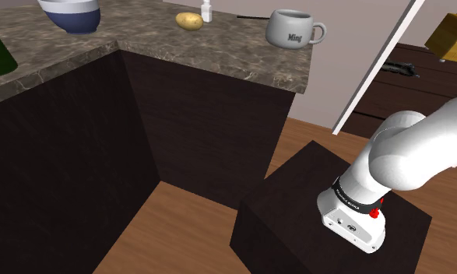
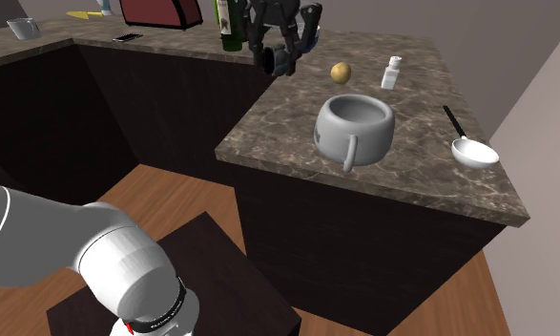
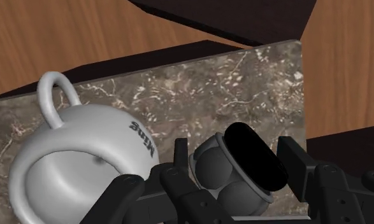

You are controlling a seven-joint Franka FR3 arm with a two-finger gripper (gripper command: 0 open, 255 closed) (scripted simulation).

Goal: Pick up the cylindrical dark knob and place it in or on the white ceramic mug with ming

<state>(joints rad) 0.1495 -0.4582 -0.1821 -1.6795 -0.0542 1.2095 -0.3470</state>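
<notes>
Dark knob [image 3: 246, 162]: short cylinder with a flat, pure black end face and a grey body rounded into lobes. Clasped between the two black fingers [image 3: 299, 164] of the end effector [image 3: 239, 159], one finger on each side, jaws narrowed onto it. Held clear of the surface [image 3: 198, 89], just beside the mug [image 3: 83, 159] and near one edge of the surface. In the second exterior view, carried high in the end effector [image 2: 285, 48] over the surface's corner by the dark cabinet recess; height above the stone hard to judge.

Mug: pale grey-white, glossy, rounded belly, wide open mouth, looped handle, dark lettering "Ming" on the side. Upright, standing toward the front edge of the surface with nothing visible inside.

Surface: mottled brown-grey stone with pale veining, on dark cabinet fronts.

Other items on the surface:
- potato [image 2: 341, 72], yellowish, oval, behind the mug.
- small white bottle [image 2: 392, 72], upright, near the potato.
- white ladle [image 2: 470, 150] with a black handle, near the far corner.
- blue-and-white bowl [image 1: 71, 14], cut off by the frame.
- dark green bottle [image 2: 232, 24], top cut off.

Arm [image 1: 406, 152]: white, smooth, dark-jointed, rising from the dark box stand [image 1: 312, 210] on a wooden floor [image 1: 164, 226]; upper links cut off in the shoulder view.
</notes>
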